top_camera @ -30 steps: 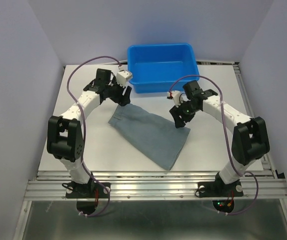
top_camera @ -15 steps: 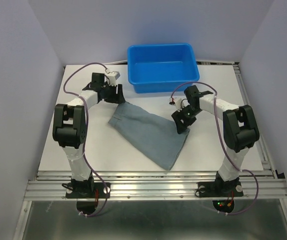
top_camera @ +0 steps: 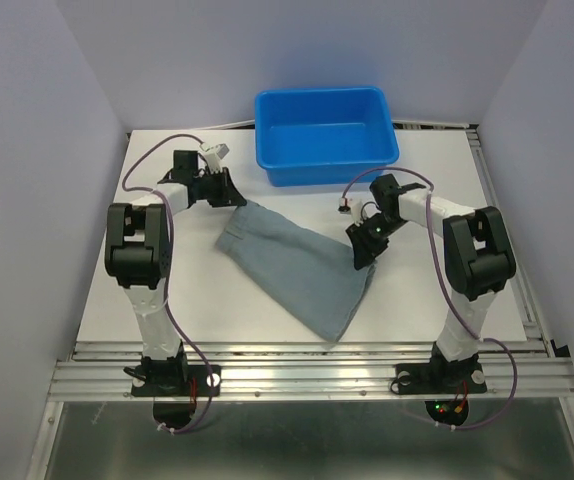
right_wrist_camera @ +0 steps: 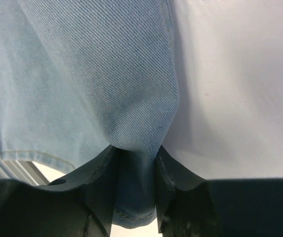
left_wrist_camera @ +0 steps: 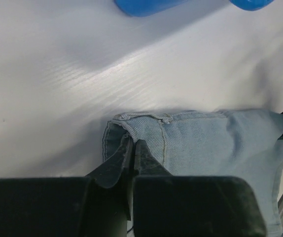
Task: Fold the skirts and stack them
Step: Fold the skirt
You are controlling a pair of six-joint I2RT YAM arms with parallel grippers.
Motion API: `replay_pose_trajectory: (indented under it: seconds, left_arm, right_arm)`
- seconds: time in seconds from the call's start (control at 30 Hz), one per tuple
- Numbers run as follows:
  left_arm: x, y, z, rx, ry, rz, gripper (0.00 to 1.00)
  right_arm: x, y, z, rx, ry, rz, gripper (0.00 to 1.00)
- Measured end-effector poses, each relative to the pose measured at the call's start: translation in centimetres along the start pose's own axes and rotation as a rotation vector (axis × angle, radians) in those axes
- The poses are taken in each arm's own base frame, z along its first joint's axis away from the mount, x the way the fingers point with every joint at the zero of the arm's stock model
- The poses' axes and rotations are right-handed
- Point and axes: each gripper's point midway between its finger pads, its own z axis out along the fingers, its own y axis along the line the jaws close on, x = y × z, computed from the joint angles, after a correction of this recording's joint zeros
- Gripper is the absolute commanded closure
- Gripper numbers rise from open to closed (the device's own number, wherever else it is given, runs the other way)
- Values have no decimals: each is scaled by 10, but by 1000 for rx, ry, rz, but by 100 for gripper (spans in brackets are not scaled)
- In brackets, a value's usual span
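One grey-blue denim skirt (top_camera: 297,265) lies flat and slanted on the white table, in front of the tub. My left gripper (top_camera: 235,200) is at its far left corner. In the left wrist view that gripper (left_wrist_camera: 131,144) is shut on the stitched corner of the skirt (left_wrist_camera: 215,143), its fingers pressed together over the hem. My right gripper (top_camera: 361,257) is at the skirt's right edge. In the right wrist view a bunched fold of the skirt (right_wrist_camera: 82,74) fills the gap between the two fingers of this gripper (right_wrist_camera: 135,154), which is part open around it.
A rigid bright blue tub (top_camera: 327,172) stands at the back of the table, just beyond both grippers, and its edge (left_wrist_camera: 146,6) shows at the top of the left wrist view. Aluminium rails (top_camera: 307,375) run along the near edge.
The left arm folded back and lowered its gripper onto the skirt's far left corner, then shut on it. The right gripper dropped to the skirt's right edge and partly closed around a fold.
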Motion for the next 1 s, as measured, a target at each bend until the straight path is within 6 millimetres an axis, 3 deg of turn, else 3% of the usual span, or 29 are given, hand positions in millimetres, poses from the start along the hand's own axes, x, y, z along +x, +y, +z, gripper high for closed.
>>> replay_pose_trajectory:
  seconds: [0.1,0.2,0.23,0.27,0.3,0.4,0.57,0.73,0.8,0.9,1.0]
  left_arm:
    - [-2,12,-6,-10,-31,-39,100]
    - [1,26,-14,-36,-37,-85,100]
    - [1,28,-16,-40,-37,-90,95]
    - [1,29,-16,-42,-36,-89,88]
    - [1,30,-16,-43,-35,-87,74]
    - [-4,31,-18,-50,-38,-62,56]
    - [-23,32,-34,-96,-69,21,54]
    - [-44,7,-70,-129,-151,120,60]
    - [-52,-14,-88,-114,-194,168,64]
    - [-56,-42,-100,-44,-228,223,69]
    - [-49,-50,-88,33,-212,203,74]
  right_arm:
    - [5,8,2,-40,6,3,65]
    - [10,18,4,-92,4,10,53]
    - [11,21,3,-102,2,12,37]
    - [13,24,2,-107,4,11,33]
    - [14,27,-1,-107,6,13,27]
    - [18,29,-10,-91,16,37,25]
    - [16,16,-23,-24,14,85,28]
    - [-7,12,-42,32,-58,81,51]
    - [-20,20,-53,23,-110,65,55]
    - [-34,39,-62,-30,-165,31,61]
    - [-38,59,-57,-116,-169,4,64]
